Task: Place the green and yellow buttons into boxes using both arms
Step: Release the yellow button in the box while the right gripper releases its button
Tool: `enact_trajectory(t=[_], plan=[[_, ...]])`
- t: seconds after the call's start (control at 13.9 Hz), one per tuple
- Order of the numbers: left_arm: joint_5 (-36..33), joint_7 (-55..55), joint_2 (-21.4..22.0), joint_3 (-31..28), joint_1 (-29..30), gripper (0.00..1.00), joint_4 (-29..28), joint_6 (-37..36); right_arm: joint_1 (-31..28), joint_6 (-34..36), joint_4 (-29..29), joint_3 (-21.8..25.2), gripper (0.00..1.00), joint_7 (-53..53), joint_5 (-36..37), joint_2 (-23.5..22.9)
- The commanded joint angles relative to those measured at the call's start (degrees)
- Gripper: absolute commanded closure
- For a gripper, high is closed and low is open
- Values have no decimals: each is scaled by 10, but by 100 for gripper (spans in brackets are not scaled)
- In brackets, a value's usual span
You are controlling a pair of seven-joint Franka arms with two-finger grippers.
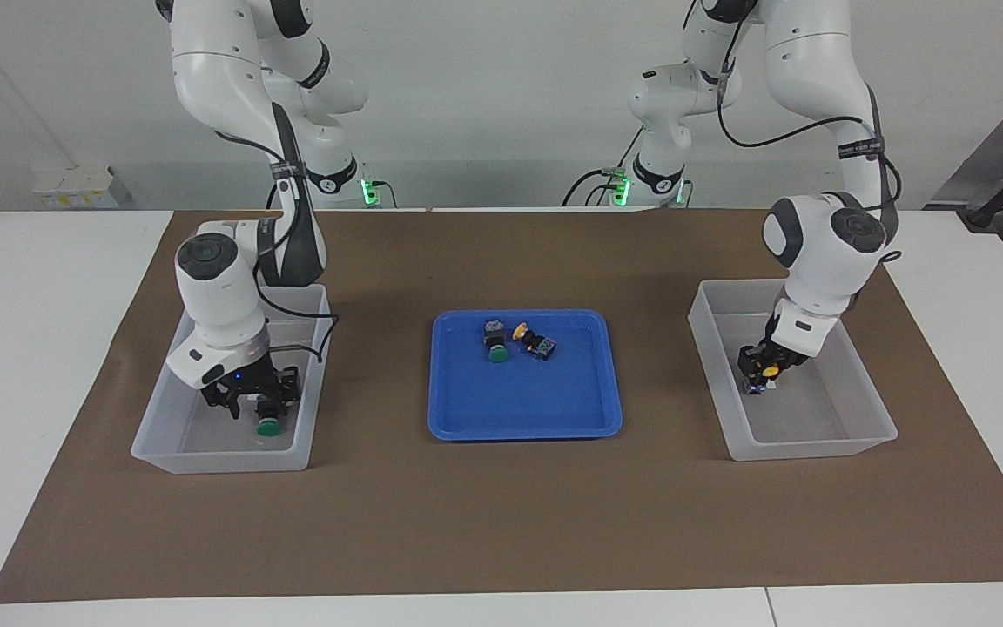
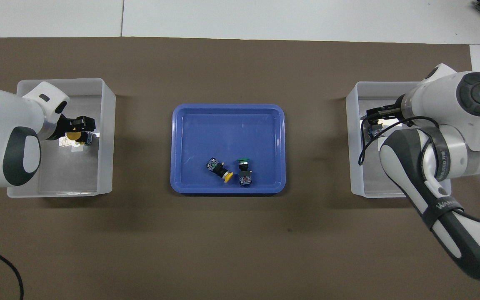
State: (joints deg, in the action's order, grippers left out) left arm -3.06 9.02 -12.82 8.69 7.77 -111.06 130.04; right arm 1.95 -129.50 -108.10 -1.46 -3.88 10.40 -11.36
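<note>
arms: you see two glossy white jointed arms (image 1: 214, 78) | joints: dark grey caps | cables: black, strapped on | bases: green lights | fingers (image 1: 227, 405): black

You see a matt brown paper-like sheet (image 1: 501, 514) over the smooth white table (image 1: 40, 366). Both boxes (image 1: 793, 440) look like translucent, frosted plastic with a soft sheen. At frame centre, the blue tray (image 1: 523, 418) is glossy plastic. The buttons (image 1: 496, 340) have smooth plastic caps. The arms (image 1: 223, 296) wear glossy white shells with dark matt joints.
</note>
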Motion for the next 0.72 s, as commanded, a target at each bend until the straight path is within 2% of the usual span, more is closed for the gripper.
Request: enact_trajectory(t=[0.0,0.14,0.29,0.5,0.58,0.65], plan=[[-6,-3,-3,-2,-14,12,105,-116,45,48,11,-1,0,-66,-5,24],[-3,2,-2,2,-32,12,143,-143,88,39,18,-1,0,-127,-5,21],[-1,16,-1,1,-58,13,150,-165,121,29,18,-2,0,-183,-5,16],[0,128,3,2,-107,14,143,-166,174,6,18,-1,0,-237,-6,-6],[0,168,4,2,-127,20,140,-166,181,0,16,-2,0,-241,-6,-7],[0,212,5,3,-141,21,136,-165,188,-2,17,-2,0,-242,-6,-9]])
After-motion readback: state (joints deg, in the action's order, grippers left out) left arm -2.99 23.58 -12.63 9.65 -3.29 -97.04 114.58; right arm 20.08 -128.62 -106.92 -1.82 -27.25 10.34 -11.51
